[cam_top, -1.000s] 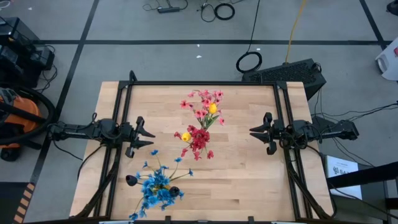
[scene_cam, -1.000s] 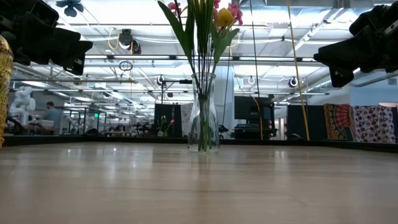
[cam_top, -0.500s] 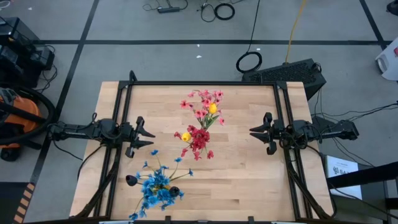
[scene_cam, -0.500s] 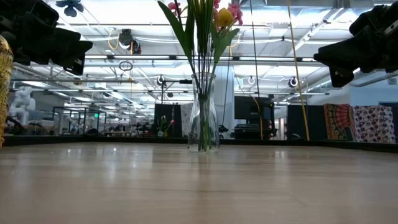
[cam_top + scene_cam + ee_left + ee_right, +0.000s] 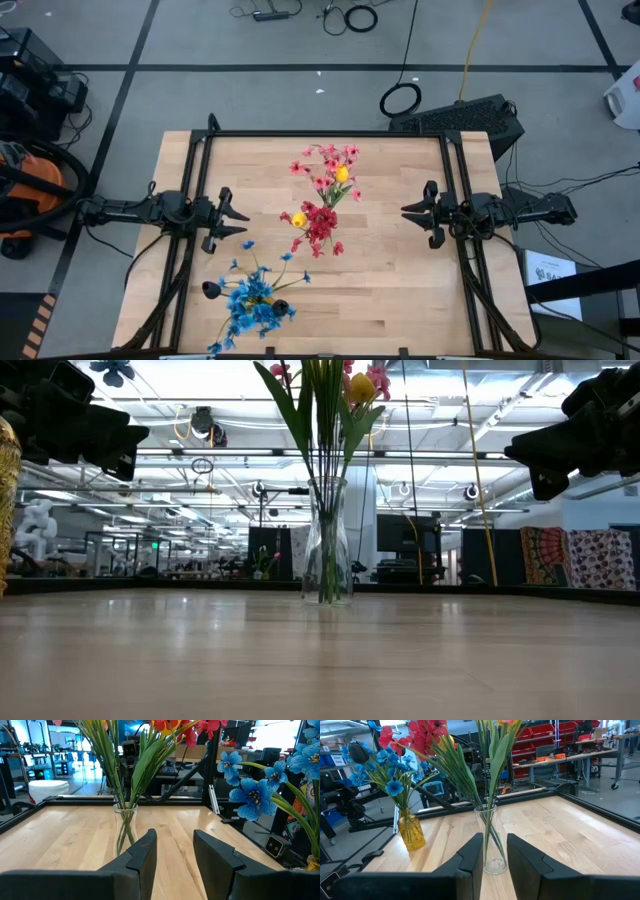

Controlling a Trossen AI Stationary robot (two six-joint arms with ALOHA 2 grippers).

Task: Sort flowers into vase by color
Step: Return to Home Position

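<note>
Two vases on the wood table (image 5: 400,290), both loaded, stems upright with blossoms up. Mid-table is the clear glass vase (image 5: 327,540); its green stems (image 5: 322,420) run near vertical through the neck and fan out slightly above it. It carries the red blossoms (image 5: 320,226), pink blossoms (image 5: 326,158) and yellow tulips (image 5: 342,174); from above the heads spread along a line from far edge to near edge. Apart from the glass vase, toward the near edge on the left arm's side, stands the yellow vase (image 5: 411,830); from above it's hidden under its own bunch. It holds the blue flowers (image 5: 250,296) plus black tulips (image 5: 210,290). Their long axis is vertical at the neck, with sprigs leaning outward higher up. On the left arm's side of the glass vase, well apart and pointing at it, hangs the left gripper (image 5: 240,220). Its fingers (image 5: 142,857) are parted by a narrow gap with nothing between them. Opposite, across the glass vase, the right gripper (image 5: 412,213) mirrors that, also well apart and aimed at it. Its fingers (image 5: 472,855) are parted a little and empty. Low view shows both grippers raised clear of the table top.
</note>
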